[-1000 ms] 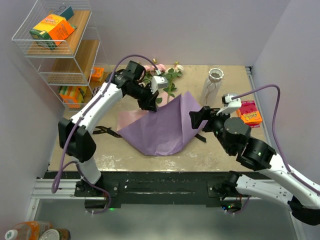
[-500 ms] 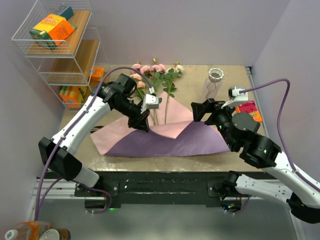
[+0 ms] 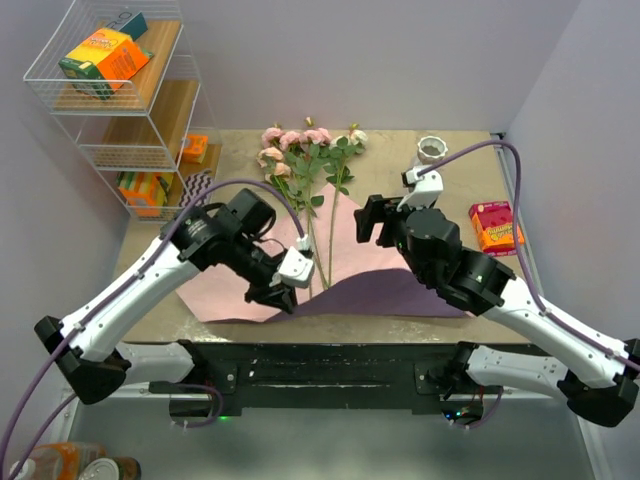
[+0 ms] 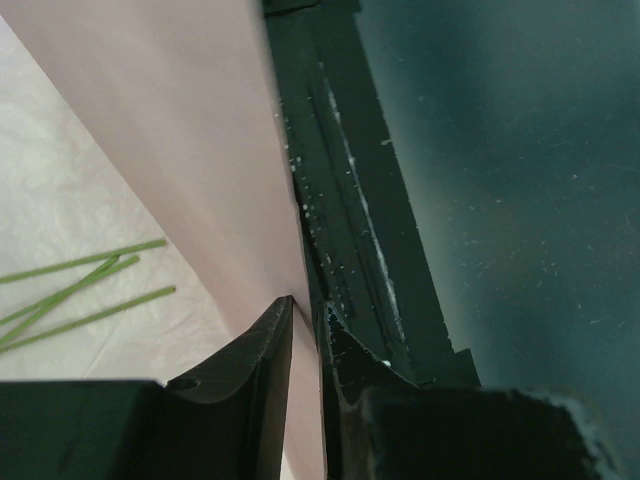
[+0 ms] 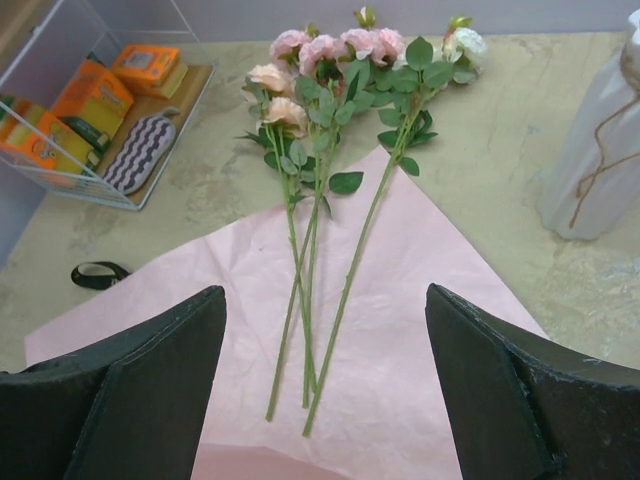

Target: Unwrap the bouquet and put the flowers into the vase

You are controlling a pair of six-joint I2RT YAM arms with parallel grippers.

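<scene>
Your left gripper sat at the bottom edge of the paper, low and left of centre in the top view. In its own camera the two fingers stood only a thin slit apart, with the paper's pink edge running down into that slit. I could not tell whether they pressed on the sheet or merely flanked it.

Your right gripper hung above the right half of the sheet, near the middle of the top view. Its jaws were spread wide with nothing between them, and its camera looked down on the stems.

The paper lay only partly opened on the table, its near edge still raised at the left gripper, pink side up, with a lilac part along its lower right in the top view. The flowers lay loose on it, stems side by side and pointing to the bottom of the frame. Their pink, peach and cream heads reached past the sheet's top corner onto bare table.

The vase stood upright at the upper right of the right wrist view, apart from the flowers, with a thin brown cord down its side. A black ribbon lay off the paper at the left. A red-orange box sat at the right of the top view, and a wire shelf at the upper left
</scene>
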